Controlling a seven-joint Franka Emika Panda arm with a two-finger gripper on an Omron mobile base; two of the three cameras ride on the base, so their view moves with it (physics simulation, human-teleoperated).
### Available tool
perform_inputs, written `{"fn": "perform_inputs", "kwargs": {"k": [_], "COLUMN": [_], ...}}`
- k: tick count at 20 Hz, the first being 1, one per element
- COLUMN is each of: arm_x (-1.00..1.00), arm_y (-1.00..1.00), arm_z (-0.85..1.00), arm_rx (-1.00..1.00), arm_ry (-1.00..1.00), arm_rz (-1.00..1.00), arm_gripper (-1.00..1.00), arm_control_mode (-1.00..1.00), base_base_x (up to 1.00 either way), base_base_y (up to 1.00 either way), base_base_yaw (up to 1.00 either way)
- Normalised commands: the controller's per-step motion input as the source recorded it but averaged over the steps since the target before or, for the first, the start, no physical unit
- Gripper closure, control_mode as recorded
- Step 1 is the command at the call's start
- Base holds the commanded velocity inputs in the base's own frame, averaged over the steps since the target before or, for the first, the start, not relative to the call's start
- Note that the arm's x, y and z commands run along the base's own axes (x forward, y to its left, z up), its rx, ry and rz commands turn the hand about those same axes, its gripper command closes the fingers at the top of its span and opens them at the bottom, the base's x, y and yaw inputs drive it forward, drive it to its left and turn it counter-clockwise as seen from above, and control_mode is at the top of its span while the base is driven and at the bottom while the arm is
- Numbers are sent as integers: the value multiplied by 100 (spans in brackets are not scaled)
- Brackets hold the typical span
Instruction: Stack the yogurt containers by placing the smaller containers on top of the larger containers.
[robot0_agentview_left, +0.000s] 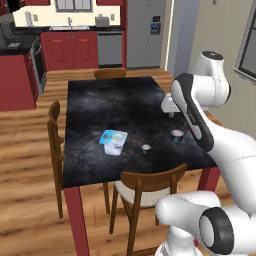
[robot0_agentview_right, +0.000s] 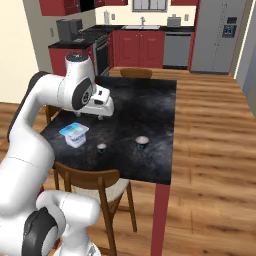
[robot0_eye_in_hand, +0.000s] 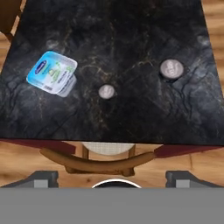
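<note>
Chair back (robot0_eye_in_hand: 98, 162) sits nearest, tucked under the dark table's (robot0_eye_in_hand: 131, 35) near edge; just beyond it on the table the smallest cup (robot0_eye_in_hand: 106, 91) stands upright, almost straight ahead of the gripper (robot0_agentview_right: 103, 116), which hangs high above the tabletop with jaws spread wide and nothing between them; the white tub (robot0_eye_in_hand: 52, 72) lies beside that cup to the left in the hand view, the second cup (robot0_eye_in_hand: 171, 68) further right; judging by this, a plain descent onto the middle cup comes first.
</note>
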Motion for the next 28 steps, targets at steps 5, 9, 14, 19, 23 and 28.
{"fn": "perform_inputs", "kwargs": {"k": [5, 9, 14, 19, 23, 28], "arm_x": [0, 0, 0, 0, 0, 0], "arm_y": [-45, -49, -43, -41, -34, -25], "arm_z": [-6, -13, -18, -24, -21, -21], "arm_rx": [8, 11, 8, 5, 9, 8], "arm_ry": [0, 0, 2, 1, 0, 1], "arm_rz": [0, 0, 0, 0, -3, -7], "arm_gripper": [-100, -100, -100, -100, -100, -100], "arm_control_mode": [-100, -100, -100, -100, -100, -100], "base_base_x": [0, 0, 0, 0, 0, 0], "base_base_y": [0, 0, 0, 0, 0, 0], "base_base_yaw": [0, 0, 0, 0, 0, 0]}}
